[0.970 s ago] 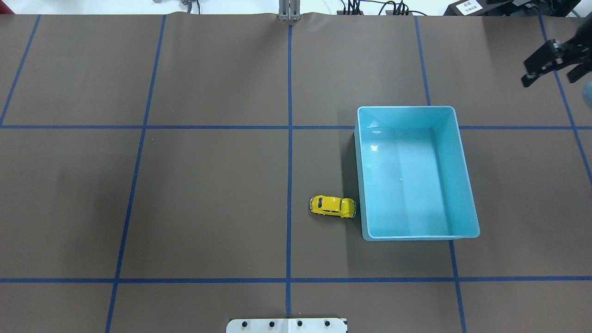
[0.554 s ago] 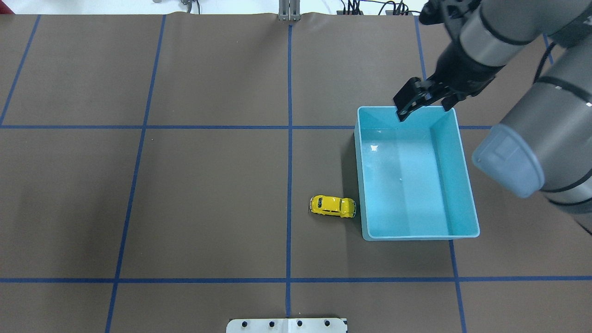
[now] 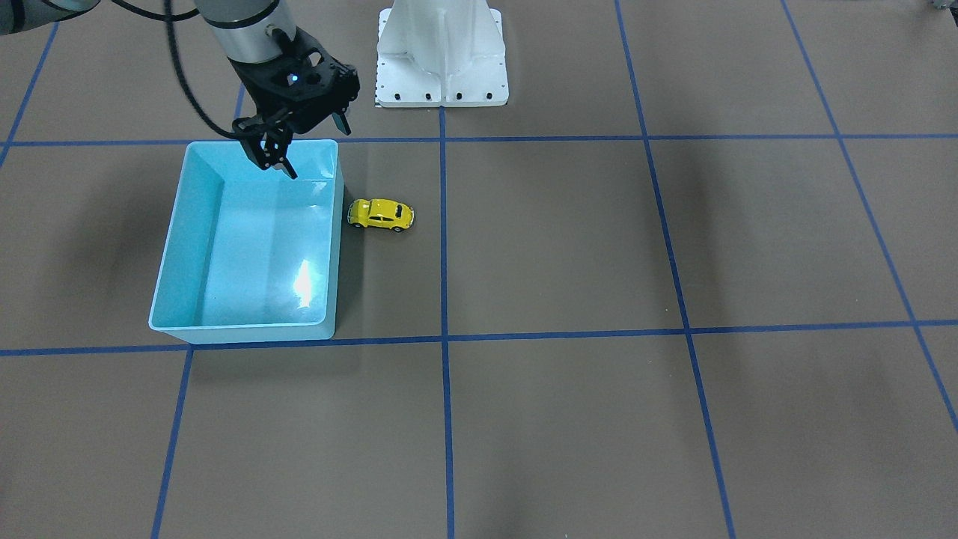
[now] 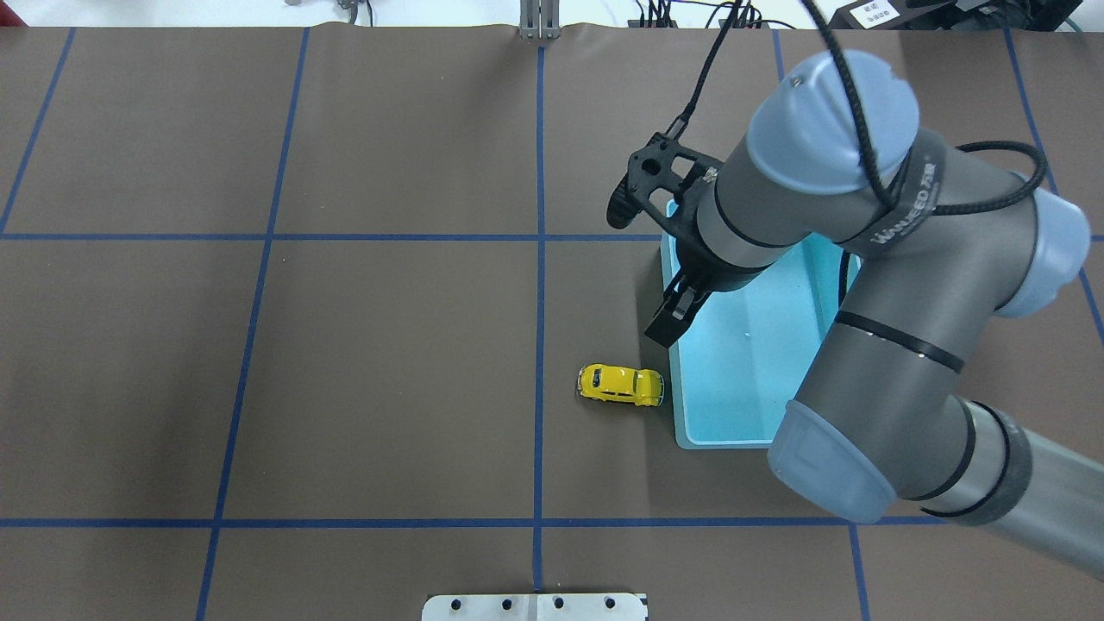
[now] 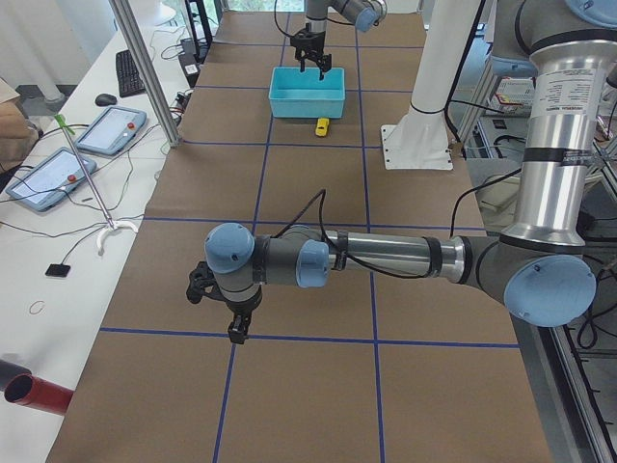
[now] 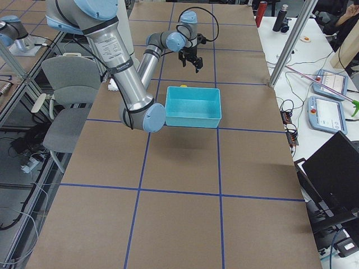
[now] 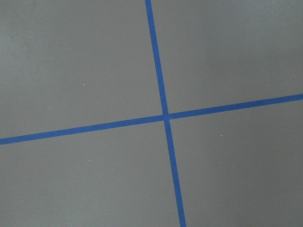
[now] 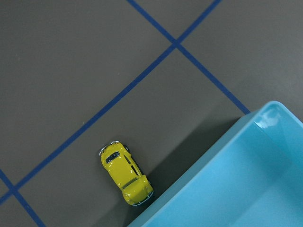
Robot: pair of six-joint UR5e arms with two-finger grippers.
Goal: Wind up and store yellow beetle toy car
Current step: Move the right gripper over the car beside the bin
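Yellow beetle toy car (image 4: 621, 384) end-on to bin (image 4: 724, 443); right jaws spread, left jaws unclear.

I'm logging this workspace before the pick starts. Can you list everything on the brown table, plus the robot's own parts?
Yellow beetle toy car: one, glossy yellow, on the table just outside the bin's long wall; contact unclear.
Light blue rectangular plastic bin: one, light blue, empty, on the robot's right half.
Blue tape grid lines: several, blue, crossing the brown table cover.
White robot base mount: one, white, at the table edge on the robot's side.
Right gripper: one, black, jaws open, hovering above the bin's wall on the car's side.
Left gripper: one, black, low over bare table far from the car; jaws' state unclear.
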